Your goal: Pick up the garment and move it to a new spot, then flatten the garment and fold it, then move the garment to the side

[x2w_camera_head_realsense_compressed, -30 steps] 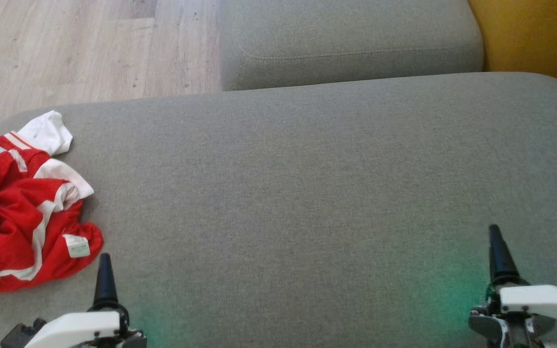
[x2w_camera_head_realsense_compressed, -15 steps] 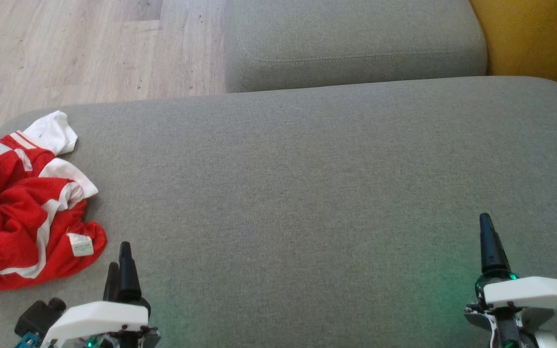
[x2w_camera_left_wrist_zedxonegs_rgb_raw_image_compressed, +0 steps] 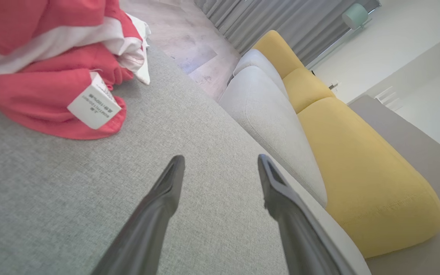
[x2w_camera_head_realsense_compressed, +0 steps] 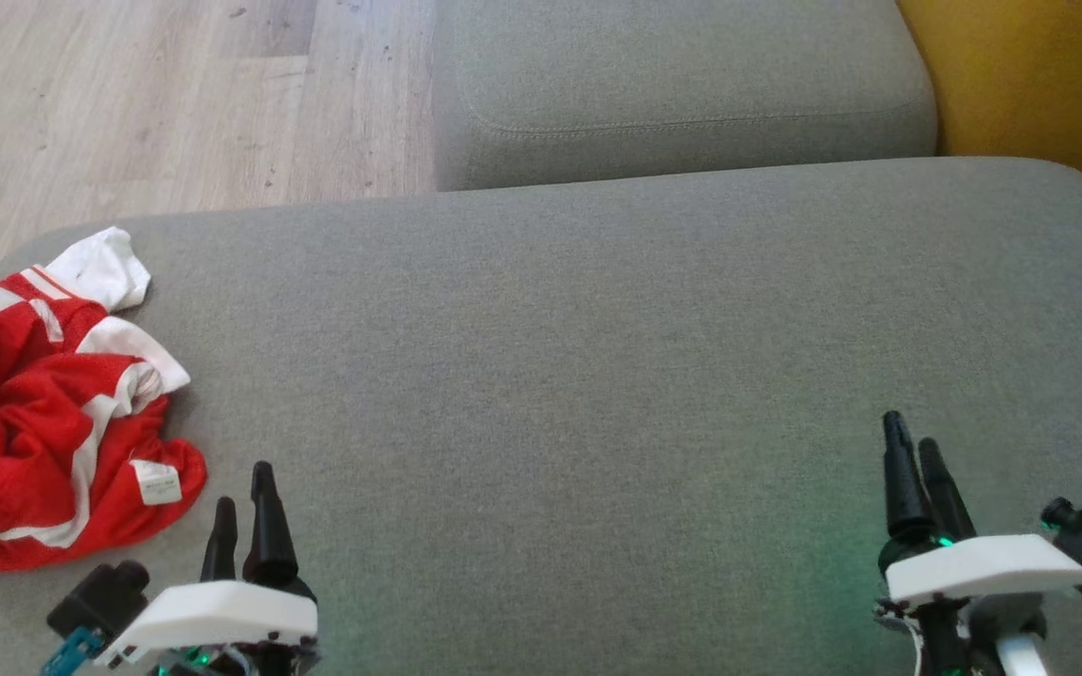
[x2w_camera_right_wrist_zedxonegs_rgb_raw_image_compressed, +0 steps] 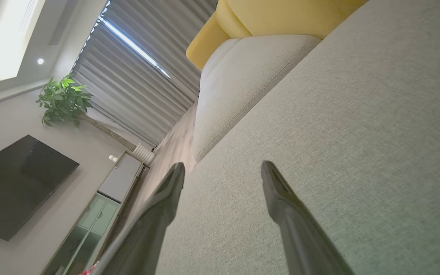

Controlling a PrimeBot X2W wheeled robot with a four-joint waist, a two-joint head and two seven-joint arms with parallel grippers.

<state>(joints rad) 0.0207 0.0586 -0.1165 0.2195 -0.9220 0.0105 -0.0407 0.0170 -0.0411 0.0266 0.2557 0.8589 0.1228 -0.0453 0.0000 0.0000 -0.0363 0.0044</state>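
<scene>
1. The garment (x2w_camera_head_realsense_compressed: 53, 413) is a red mesh piece with white bands. It lies crumpled in a heap at the left end of the grey seat cushion (x2w_camera_head_realsense_compressed: 597, 357), close to that cushion's rounded far corner. Its left part runs past the edge of the head view. A white care label (x2w_camera_head_realsense_compressed: 157, 482) sticks out of the hem nearest me, printed face up. The garment is neither flattened nor folded.

2. My left gripper (x2w_camera_head_realsense_compressed: 243, 484) is released, and its two dark fingers (x2w_camera_left_wrist_zedxonegs_rgb_raw_image_compressed: 159, 206) stand well apart. It sits at the lower left of the head view, just to the right of the garment's near hem, close but not touching. In the left wrist view the label and red hem lie above and to the left of my fingertips, with bare grey fabric showing between the tips.

3. My right gripper (x2w_camera_head_realsense_compressed: 910, 430) is likewise released, with its fingers (x2w_camera_right_wrist_zedxonegs_rgb_raw_image_compressed: 155, 214) spread. It sits at the lower right, over bare cushion and well apart from the garment. I cannot tell whether its tips touch the fabric.

4. Surroundings: a second grey cushion (x2w_camera_head_realsense_compressed: 682, 84) lies beyond the seat, with yellow upholstery (x2w_camera_head_realsense_compressed: 1029, 75) to its right and pale wooden floor (x2w_camera_head_realsense_compressed: 128, 103) to its left. The right wrist view takes in grey curtains (x2w_camera_right_wrist_zedxonegs_rgb_raw_image_compressed: 139, 76), a potted plant (x2w_camera_right_wrist_zedxonegs_rgb_raw_image_compressed: 63, 101) and a dark wall screen (x2w_camera_right_wrist_zedxonegs_rgb_raw_image_compressed: 17, 183).
</scene>
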